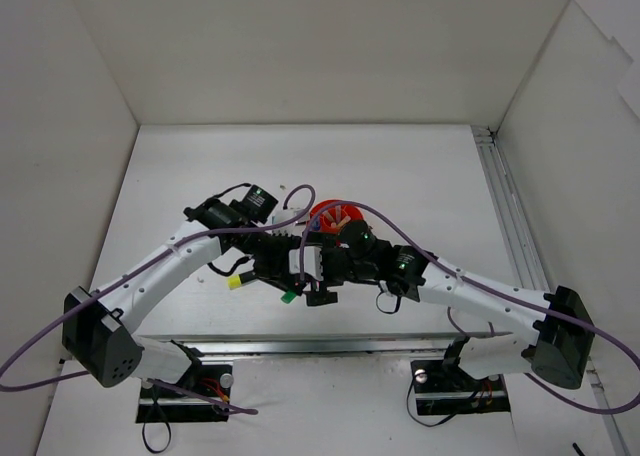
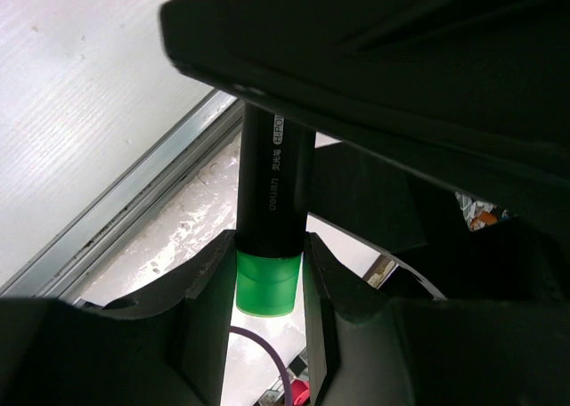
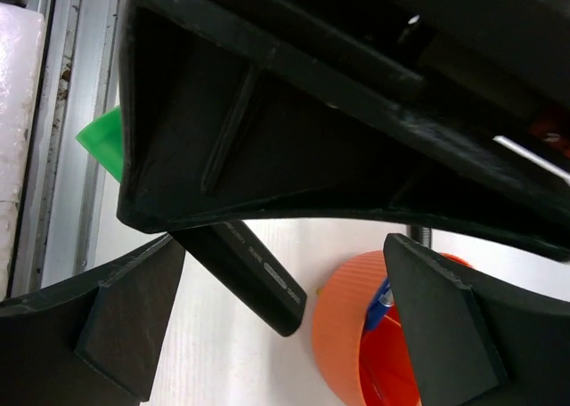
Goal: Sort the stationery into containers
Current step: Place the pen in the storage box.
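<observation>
The green-capped highlighter (image 2: 270, 201) is held at its cap end by your left fingers (image 2: 207, 290), which are clamped on it from both sides. Your left arm (image 1: 165, 261) rises from its base to a bend and then turns in toward the middle of the surface (image 1: 420, 176). Your right arm (image 1: 480, 296) stretches in low from the other side. The two wrists meet head to head just in front of the orange tub (image 1: 322, 213).

From above, the wrists cover both sets of fingers and nearly all of the highlighter; only its green tip shows. In each wrist view the other arm's black body fills the upper half. The tub is partly under the right arm and cut off in the right wrist view. You can see a blue item (image 3: 383, 301) inside it, but not what it is. A yellow-capped highlighter (image 1: 236, 280) lies on the surface under the left arm.

Your right fingers (image 3: 125, 335) stand wide apart. The highlighter's barrel end sits between them, touching neither, just beside the tub's wall.
</observation>
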